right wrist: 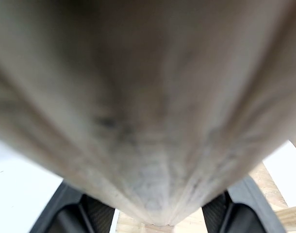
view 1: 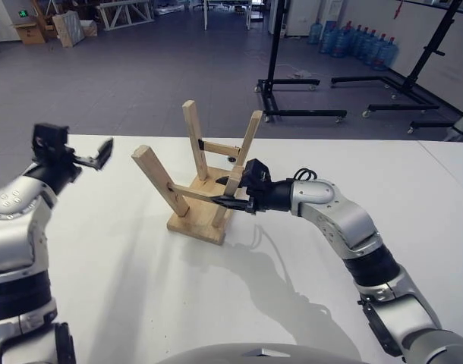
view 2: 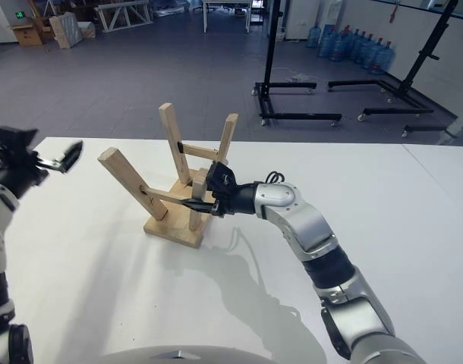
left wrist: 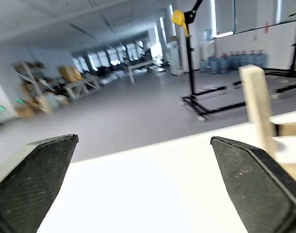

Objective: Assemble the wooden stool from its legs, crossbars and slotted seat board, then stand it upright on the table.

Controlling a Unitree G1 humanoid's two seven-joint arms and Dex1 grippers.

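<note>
The wooden stool lies upside down on the white table (view 1: pixel 140 303), its seat board (view 1: pixel 187 225) flat and its legs pointing up. One leg (view 1: pixel 159 180) leans out to the left, and a crossbar (view 1: pixel 218 148) joins the two far legs. My right gripper (view 1: pixel 233 203) is shut on the near right leg (view 1: pixel 244 149), high up near its free end. In the right wrist view that leg (right wrist: pixel 148 111) sits between the dark fingers (right wrist: pixel 75 208). My left gripper (view 1: pixel 91 159) hangs open in the air left of the stool, with a leg (left wrist: pixel 257 107) seen past its fingertips (left wrist: pixel 36 179).
Beyond the table's far edge are black metal stands (view 1: pixel 292 83) on the grey floor and blue water bottles (view 1: pixel 353 39) by the wall. Bare tabletop lies in front of and to the right of the stool.
</note>
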